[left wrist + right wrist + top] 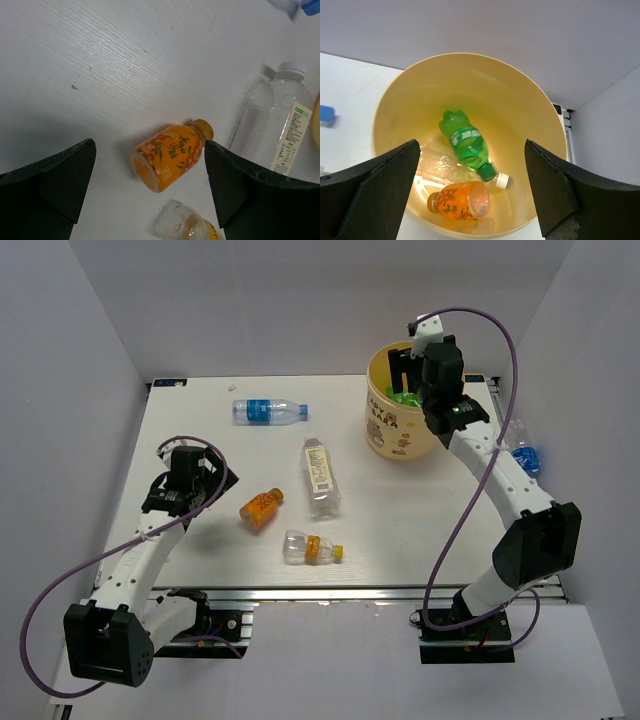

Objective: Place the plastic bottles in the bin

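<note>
The pale-yellow bin [378,428] stands at the back right. My right gripper [414,372] hangs open and empty over it [470,150]. Inside the bin [470,59] lie a green bottle [466,142], an orange bottle [459,201] and a clear bottle with a white cap [501,180]. My left gripper [196,488] is open and empty, left of a lying orange bottle [262,508]. In the left wrist view that orange bottle [169,157] lies on the table ahead of the open gripper [150,150], untouched. A pale-labelled clear bottle [320,476], a blue-labelled bottle [268,411] and a short, nearly empty orange-labelled bottle [311,549] also lie on the table.
Another blue-labelled bottle [524,455] lies beyond the table's right edge, beside my right arm. White walls close in the table on the left, back and right. The aluminium rail [330,593] runs along the near edge.
</note>
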`<state>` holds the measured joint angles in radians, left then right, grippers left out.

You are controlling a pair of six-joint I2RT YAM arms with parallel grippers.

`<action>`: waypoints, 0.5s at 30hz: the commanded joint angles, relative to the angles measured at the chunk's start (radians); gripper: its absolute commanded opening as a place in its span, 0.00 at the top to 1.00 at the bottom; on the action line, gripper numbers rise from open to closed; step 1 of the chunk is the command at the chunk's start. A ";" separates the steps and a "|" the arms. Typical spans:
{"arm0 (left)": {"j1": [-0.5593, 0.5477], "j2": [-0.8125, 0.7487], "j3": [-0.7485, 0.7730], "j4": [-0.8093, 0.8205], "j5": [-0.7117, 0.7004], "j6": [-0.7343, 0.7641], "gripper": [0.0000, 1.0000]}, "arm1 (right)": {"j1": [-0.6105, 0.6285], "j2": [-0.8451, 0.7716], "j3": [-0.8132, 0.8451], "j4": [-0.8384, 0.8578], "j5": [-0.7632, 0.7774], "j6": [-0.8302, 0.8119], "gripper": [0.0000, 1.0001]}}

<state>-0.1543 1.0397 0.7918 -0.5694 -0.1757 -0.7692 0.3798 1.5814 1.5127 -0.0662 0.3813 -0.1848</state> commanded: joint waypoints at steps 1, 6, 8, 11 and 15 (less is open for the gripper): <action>-0.001 0.016 0.032 -0.009 0.004 -0.001 0.02 | -0.001 -0.083 0.008 -0.027 -0.112 0.007 0.11; -0.002 0.019 0.032 0.003 0.022 -0.008 0.02 | 0.014 -0.193 -0.080 -0.107 -0.278 0.085 0.11; -0.002 0.022 0.032 0.003 0.028 -0.012 0.02 | 0.057 -0.240 -0.156 -0.116 -0.298 0.148 0.11; -0.002 0.031 0.037 -0.001 0.036 -0.008 0.02 | 0.196 -0.277 -0.262 -0.118 -0.254 0.186 0.11; -0.002 0.031 0.035 -0.006 0.039 -0.008 0.02 | 0.355 -0.274 -0.341 -0.191 -0.148 0.341 0.11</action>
<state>-0.1547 1.0740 0.7937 -0.5724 -0.1486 -0.7753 0.6537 1.3003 1.2194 -0.1905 0.1886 0.0132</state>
